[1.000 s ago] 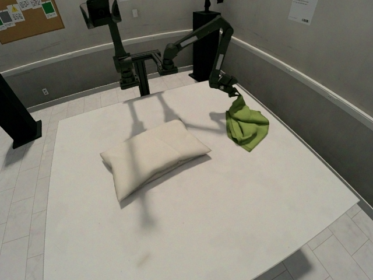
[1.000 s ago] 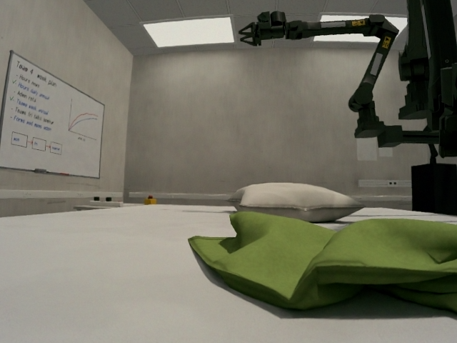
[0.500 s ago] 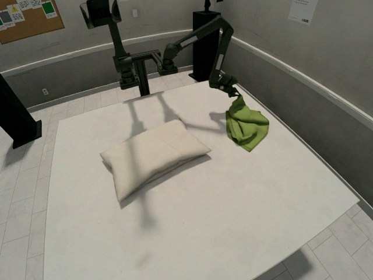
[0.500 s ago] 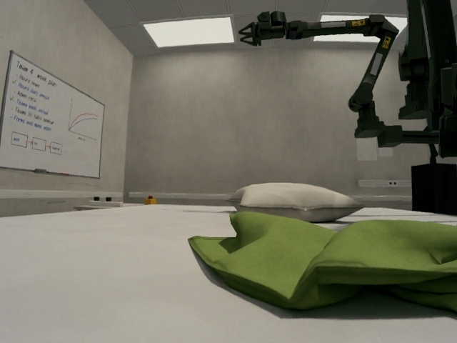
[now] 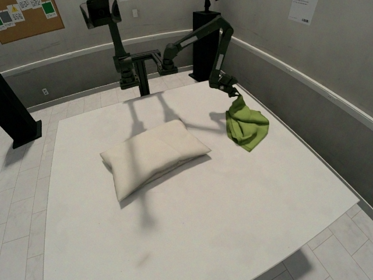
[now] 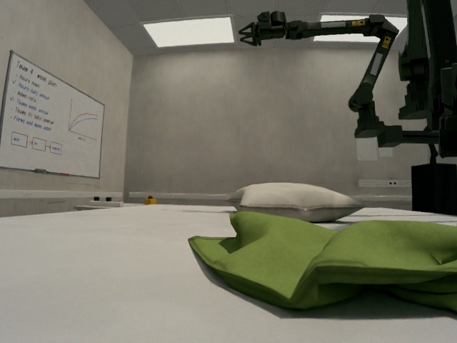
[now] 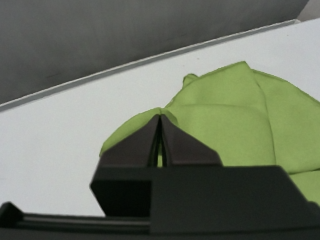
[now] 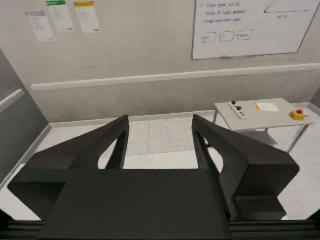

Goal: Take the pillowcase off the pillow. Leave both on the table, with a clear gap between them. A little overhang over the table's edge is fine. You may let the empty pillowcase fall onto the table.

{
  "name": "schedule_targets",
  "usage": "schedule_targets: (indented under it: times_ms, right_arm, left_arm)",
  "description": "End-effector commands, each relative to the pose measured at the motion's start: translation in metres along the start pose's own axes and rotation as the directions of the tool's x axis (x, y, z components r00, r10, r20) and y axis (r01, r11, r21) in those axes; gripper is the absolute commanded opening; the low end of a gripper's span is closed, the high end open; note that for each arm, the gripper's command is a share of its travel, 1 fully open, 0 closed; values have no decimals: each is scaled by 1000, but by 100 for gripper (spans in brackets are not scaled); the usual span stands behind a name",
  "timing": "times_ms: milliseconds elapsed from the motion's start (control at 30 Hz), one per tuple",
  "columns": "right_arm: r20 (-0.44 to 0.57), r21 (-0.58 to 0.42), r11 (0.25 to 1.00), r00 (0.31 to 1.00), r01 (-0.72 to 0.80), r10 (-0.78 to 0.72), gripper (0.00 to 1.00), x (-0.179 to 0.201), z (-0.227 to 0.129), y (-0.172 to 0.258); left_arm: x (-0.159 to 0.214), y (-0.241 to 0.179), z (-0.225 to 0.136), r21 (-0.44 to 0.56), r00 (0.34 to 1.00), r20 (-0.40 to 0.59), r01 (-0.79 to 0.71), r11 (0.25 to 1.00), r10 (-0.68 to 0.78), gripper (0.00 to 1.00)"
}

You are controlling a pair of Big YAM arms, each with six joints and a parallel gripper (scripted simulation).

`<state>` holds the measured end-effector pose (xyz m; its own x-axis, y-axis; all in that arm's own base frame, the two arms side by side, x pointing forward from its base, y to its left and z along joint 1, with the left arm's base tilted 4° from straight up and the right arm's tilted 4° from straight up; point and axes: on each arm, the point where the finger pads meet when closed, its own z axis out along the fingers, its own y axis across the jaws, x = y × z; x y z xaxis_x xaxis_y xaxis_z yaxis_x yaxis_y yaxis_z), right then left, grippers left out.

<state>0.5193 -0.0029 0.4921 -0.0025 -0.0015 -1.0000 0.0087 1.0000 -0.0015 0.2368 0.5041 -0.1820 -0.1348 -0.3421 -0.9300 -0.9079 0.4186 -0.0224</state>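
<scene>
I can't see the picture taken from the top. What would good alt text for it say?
A dark robot arm's pincer grips a green pillowcase by one end, its folds spread beside a bare cream pillow. A gap separates them on a white table; a second arm is raised at the upper left.

No change can be made out in the top or exterior view across the last second. The wrist views have no earlier pictures to be held against, so any change there cannot be told.
</scene>
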Motion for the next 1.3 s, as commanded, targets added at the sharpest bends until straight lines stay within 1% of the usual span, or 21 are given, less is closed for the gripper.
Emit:
schedule_targets:
  times_ms: [0,1267]
  right_arm:
    - [51,8,1000,999,13,-14,60,-31,-8,-3]
    - [51,8,1000,999,13,-14,60,-31,-8,-3]
  left_arm:
    - [11,-5,-3,7,1000,-21,8,1000,-8,3]
    - [11,-5,-3,7,1000,-21,8,1000,-8,6]
